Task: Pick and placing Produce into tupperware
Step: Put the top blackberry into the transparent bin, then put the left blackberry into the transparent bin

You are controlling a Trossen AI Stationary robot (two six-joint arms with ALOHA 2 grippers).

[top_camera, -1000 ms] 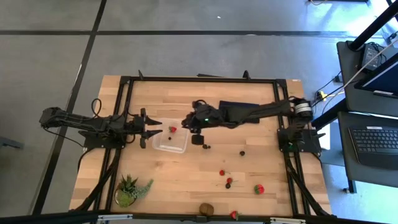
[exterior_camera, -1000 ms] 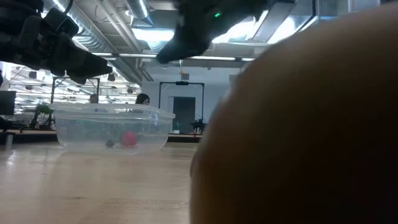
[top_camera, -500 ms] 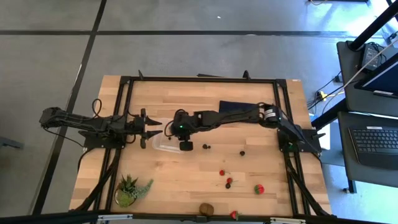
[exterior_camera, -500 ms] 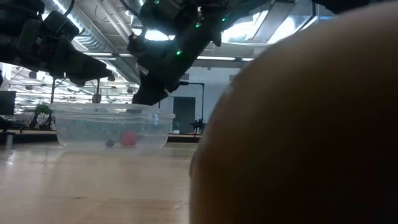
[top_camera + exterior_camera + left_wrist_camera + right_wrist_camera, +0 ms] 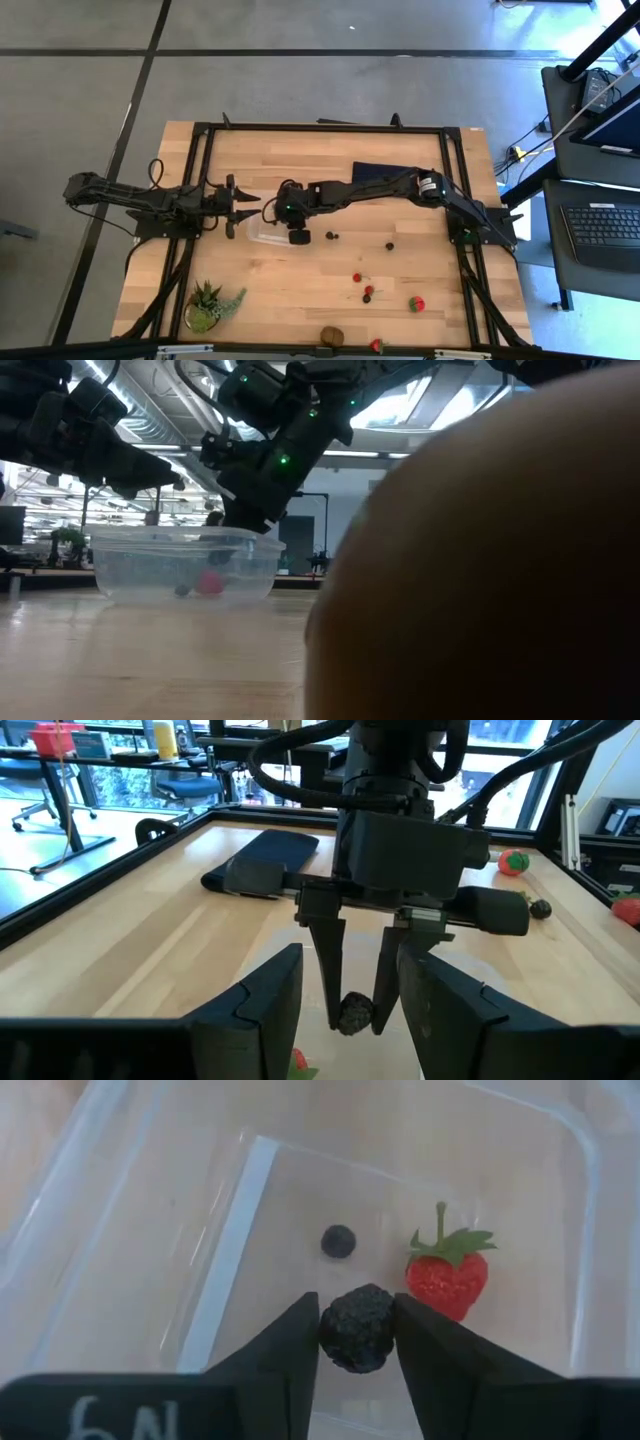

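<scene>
Clamped between my right gripper's [image 5: 357,1342] two dark fingers is a dark berry [image 5: 357,1328], round, bumpy and near black, seen in my right wrist view hanging above the tupperware [image 5: 120,1250]; on the clear floor below lie a smaller dark berry [image 5: 338,1241] and a red strawberry [image 5: 447,1278] with a green top and stalk. From the high view, my right arm reaches across the table [image 5: 260,290] so that the right gripper [image 5: 278,212] sits over the tupperware [image 5: 262,236], while my left gripper [image 5: 250,212] waits just beside the container's left edge; more produce lies on the wood: several dark berries [image 5: 332,236], small red cherries, a bigger strawberry [image 5: 416,303] and a brown kiwi [image 5: 332,335] at the near edge, with a potted plant [image 5: 208,305] at the left and a dark blue mat [image 5: 378,170] behind my arm. Only the low view shows the container's low clear walls [image 5: 185,565] from the side, the strawberry inside a pink blur. My left wrist view faces the right gripper [image 5: 357,1016] head on, berry pinched at its tips, past my own left fingers [image 5: 262,1005], which stand parted and hold nothing
</scene>
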